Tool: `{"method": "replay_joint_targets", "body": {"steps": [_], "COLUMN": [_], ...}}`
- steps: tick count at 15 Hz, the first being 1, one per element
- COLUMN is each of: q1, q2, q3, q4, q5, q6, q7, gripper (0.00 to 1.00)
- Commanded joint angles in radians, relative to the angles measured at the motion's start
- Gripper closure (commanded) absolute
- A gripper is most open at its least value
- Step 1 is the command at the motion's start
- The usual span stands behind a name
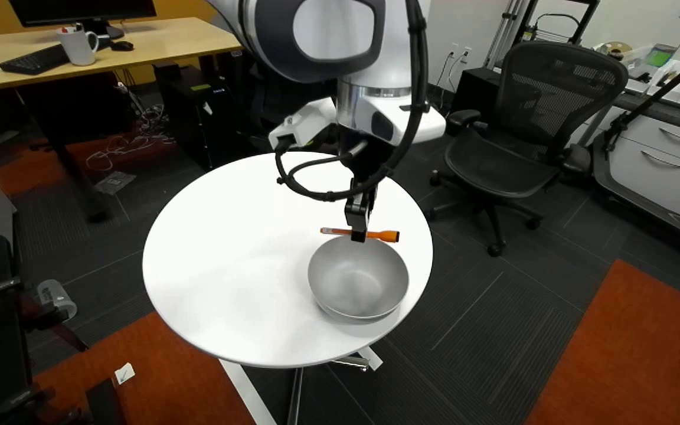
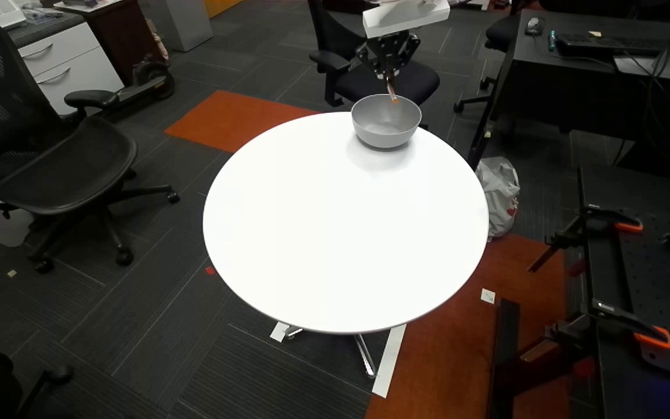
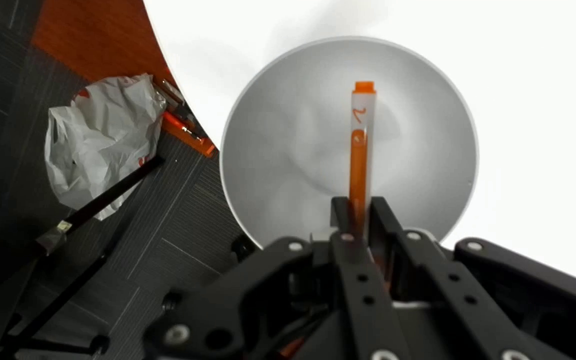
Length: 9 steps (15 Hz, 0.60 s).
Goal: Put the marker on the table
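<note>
The orange marker (image 1: 384, 235) is held level between the fingertips of my gripper (image 1: 359, 231), with an end sticking out on each side. In the wrist view the marker (image 3: 359, 155) points away from the fingers (image 3: 359, 212), over the inside of the grey bowl (image 3: 428, 140). The bowl also shows in both exterior views (image 1: 358, 283) (image 2: 384, 125), near the edge of the round white table (image 1: 222, 254) (image 2: 341, 227). In an exterior view the gripper (image 2: 389, 75) and marker (image 2: 392, 94) are just above the bowl's rim. The marker's gripped middle is hidden.
A mesh office chair (image 1: 535, 118) stands beside the table. A light-wood desk (image 1: 163, 44) with a mug and keyboard is behind. A black bench (image 2: 643, 256) with orange-tipped clamps and a white plastic bag (image 2: 498, 195) are near the table.
</note>
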Motion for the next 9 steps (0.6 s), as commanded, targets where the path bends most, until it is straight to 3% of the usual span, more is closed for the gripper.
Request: {"method": "replay_joint_targets", "body": {"steps": [1,6,9], "q1": [0.054,0.131,0.149], "q2": [-0.118,-0.174,-0.169], "q3": [0.017,0.077,0.136], "q4": [-0.148,-0.242,-0.246], "q5": [-0.064,-0.126,-0.136], "q6": [0.067,0.157,0.161], "q7": [0.006,-0.015,-0.098], "gripper": [0.97,0.97,0.97]}}
